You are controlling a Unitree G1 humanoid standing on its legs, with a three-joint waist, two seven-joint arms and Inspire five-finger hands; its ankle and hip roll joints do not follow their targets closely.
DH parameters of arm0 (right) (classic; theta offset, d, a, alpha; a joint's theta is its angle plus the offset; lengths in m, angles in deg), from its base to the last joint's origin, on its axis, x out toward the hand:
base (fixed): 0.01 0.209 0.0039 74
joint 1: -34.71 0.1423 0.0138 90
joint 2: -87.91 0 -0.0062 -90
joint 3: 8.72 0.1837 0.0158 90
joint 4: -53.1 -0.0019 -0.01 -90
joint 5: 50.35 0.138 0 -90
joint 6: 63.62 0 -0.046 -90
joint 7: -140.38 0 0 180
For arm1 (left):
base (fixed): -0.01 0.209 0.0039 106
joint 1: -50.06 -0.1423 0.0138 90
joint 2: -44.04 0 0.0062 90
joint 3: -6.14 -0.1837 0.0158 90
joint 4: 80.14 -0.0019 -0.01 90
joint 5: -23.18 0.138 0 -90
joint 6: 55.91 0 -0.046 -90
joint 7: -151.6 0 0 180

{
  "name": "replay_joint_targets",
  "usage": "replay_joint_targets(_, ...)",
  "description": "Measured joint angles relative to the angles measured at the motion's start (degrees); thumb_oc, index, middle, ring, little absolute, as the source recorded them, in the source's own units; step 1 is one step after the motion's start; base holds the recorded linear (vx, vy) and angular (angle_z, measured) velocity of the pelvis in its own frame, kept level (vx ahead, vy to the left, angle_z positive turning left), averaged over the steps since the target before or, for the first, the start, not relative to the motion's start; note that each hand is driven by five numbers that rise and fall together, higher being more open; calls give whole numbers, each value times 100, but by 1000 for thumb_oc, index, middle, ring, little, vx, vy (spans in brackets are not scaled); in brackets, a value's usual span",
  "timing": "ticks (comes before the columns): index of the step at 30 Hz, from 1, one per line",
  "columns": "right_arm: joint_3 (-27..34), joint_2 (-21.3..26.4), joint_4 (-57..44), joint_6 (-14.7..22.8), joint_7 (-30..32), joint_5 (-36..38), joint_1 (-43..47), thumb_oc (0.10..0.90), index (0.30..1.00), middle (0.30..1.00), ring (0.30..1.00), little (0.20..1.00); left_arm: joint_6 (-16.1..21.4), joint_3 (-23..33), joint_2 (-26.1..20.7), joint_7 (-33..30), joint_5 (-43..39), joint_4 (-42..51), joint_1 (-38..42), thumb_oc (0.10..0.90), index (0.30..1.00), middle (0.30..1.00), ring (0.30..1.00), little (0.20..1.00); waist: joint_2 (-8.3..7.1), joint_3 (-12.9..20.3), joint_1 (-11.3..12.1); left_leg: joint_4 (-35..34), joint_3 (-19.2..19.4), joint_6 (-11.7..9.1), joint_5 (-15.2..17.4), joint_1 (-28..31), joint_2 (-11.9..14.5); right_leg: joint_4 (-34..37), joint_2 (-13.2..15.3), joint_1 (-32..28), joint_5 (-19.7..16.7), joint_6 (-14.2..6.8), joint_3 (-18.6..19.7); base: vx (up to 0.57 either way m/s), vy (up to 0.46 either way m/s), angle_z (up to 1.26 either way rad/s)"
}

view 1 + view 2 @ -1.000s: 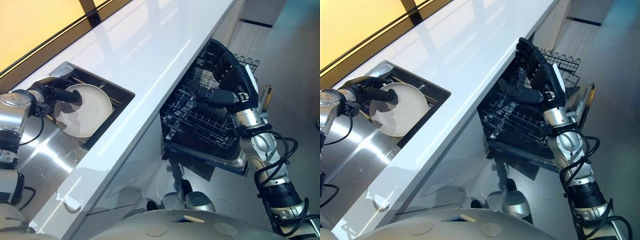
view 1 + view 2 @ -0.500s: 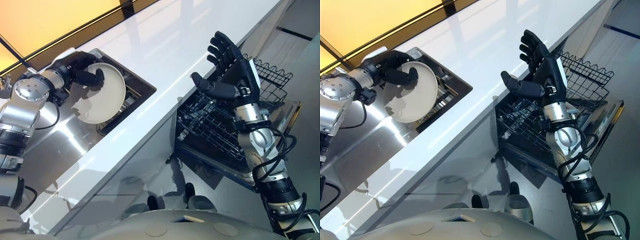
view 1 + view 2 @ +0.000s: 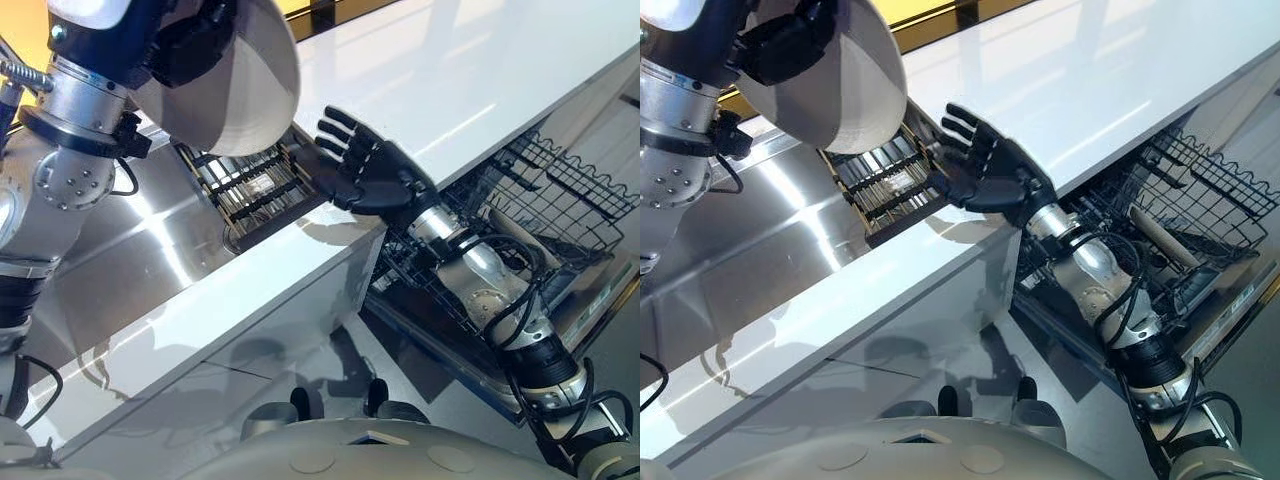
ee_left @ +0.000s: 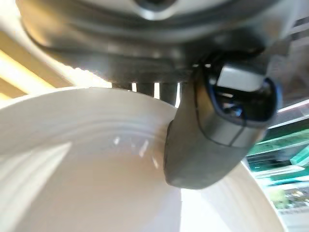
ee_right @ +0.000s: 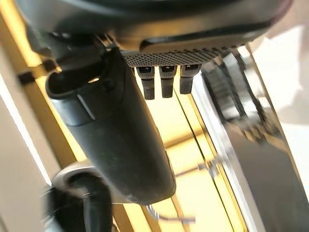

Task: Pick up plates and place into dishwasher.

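The plate (image 3: 235, 85) is plain white, round, with a shallow rim, tilted on edge and held up in the air above the sink (image 3: 250, 190), the left hand (image 3: 190, 45) clamped on its upper rim, thumb (image 4: 212, 140) pressed on its face. Right hand (image 3: 365, 175) hovers beside the sink over the white surface (image 3: 450, 80), fingers spread wide and gripping nothing. A slatted rack lies in the sink. Past the surface's edge, the dishwasher rack (image 3: 540, 215) stands pulled out, the right arm crossing over it
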State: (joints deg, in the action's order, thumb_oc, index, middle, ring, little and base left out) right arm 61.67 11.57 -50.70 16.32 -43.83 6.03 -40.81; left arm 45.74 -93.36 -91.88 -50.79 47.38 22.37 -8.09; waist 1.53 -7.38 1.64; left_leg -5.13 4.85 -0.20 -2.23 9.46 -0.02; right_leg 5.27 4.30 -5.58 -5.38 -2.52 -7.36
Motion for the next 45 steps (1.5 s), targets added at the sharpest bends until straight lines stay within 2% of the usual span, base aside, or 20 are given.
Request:
replay_joint_targets(3,-55,-291,0,29,70,274,13,800,900,900,900,900,17,-246,40,-665,404,27,25,100,300,300,300,200,-88,53,-17,0,-31,-15,-10,2,2,0,-5,-19,8,3,-42,7,-33,6)
replay_joint_targets(8,-167,-514,3,212,368,264,128,800,900,900,900,900,104,-698,332,-1146,511,1,25,100,300,300,300,200,-156,95,-26,1,-44,-14,-13,25,0,0,0,-42,7,3,-44,3,-5,1)
replay_joint_targets(17,-175,-861,9,658,902,-154,143,800,900,900,900,900,280,-854,1436,-1318,509,-68,-164,100,300,300,300,200,-146,105,-49,2,23,-24,-21,84,-1,-1,-25,-65,6,5,30,3,-13,-4)
replay_joint_targets(18,-175,-861,11,681,929,-204,142,449,599,599,599,549,335,-855,1510,-1313,510,-92,-219,100,300,300,300,200,-137,110,-54,3,26,-24,-22,87,-3,-1,-28,-65,4,7,36,0,0,0)
replay_joint_targets(19,-176,-859,12,691,945,-249,142,353,516,516,516,453,360,-855,1574,-1313,509,-127,-269,100,300,300,300,200,-130,115,-56,2,29,-25,-20,90,2,-1,-29,-66,3,8,36,0,0,0)
replay_joint_targets(20,-180,-860,15,694,997,-298,143,100,300,300,300,200,360,-864,1641,-1303,508,-198,-279,100,300,300,300,200,-125,118,-52,3,28,-29,-24,90,-3,-1,-33,-66,0,13,37,0,0,0)
replay_joint_targets(28,-390,-844,38,843,1236,-1086,141,100,300,300,300,200,361,-855,1775,-1075,423,-260,-452,100,300,300,300,200,-123,123,-52,1,25,-44,-32,91,13,-1,-50,-70,-5,21,37,8,0,0)
replay_joint_targets(29,-394,-857,38,896,1285,-1380,136,100,300,300,300,200,334,-819,1862,-942,215,-264,-465,432,585,585,585,532,-122,123,-47,2,22,-43,-34,87,12,-1,-50,-68,-6,22,37,0,0,0)
replay_joint_targets(30,-390,-861,38,991,1402,-1618,136,100,300,300,300,200,340,-789,1942,-818,-72,-263,-523,800,900,900,900,900,-120,125,-41,2,20,-43,-34,87,12,-1,-49,-68,-6,22,36,0,0,0)
replay_joint_targets(34,-279,-766,91,1126,1882,-2692,134,100,300,300,300,200,377,-551,2417,15,-1456,-178,-930,800,900,900,900,900,-123,147,-27,1,16,-43,-34,82,10,-1,-46,-68,-6,22,35,0,0,0)
replay_joint_targets(36,11,-737,214,1186,2028,-2960,96,100,300,300,300,200,375,-500,2539,566,-2195,1,-1267,800,900,900,900,900,-119,149,-27,1,12,-43,-34,79,9,0,-39,-65,-5,21,33,0,0,0)
replay_joint_targets(38,359,-604,341,1414,2204,-3253,57,100,300,300,300,200,309,-390,2706,1177,-2900,104,-1613,800,900,900,900,900,-117,148,-26,0,9,-42,-33,73,10,0,-37,-63,-5,21,30,0,0,0)
replay_joint_targets(41,1106,-616,514,1786,2745,-3373,36,100,300,300,300,200,48,-240,2757,1582,-3443,87,-1956,800,900,900,900,900,-113,146,-14,-1,-8,-41,-33,65,13,0,-37,-64,-4,21,22,0,0,0)
replay_joint_targets(42,1554,-592,659,1967,3101,-3629,35,100,300,300,300,200,-107,-90,2752,1704,-3620,57,-2156,800,900,900,900,900,-111,145,-14,0,-14,-41,-33,64,14,0,-34,-64,-4,21,17,0,0,0)
replay_joint_targets(45,2326,-513,875,2122,3717,-3987,5,100,300,300,300,200,-423,257,2751,1771,-3855,-117,-2453,800,900,900,900,900,-108,144,-21,-1,-20,-39,-33,57,14,1,-33,-63,-3,20,9,0,0,0)
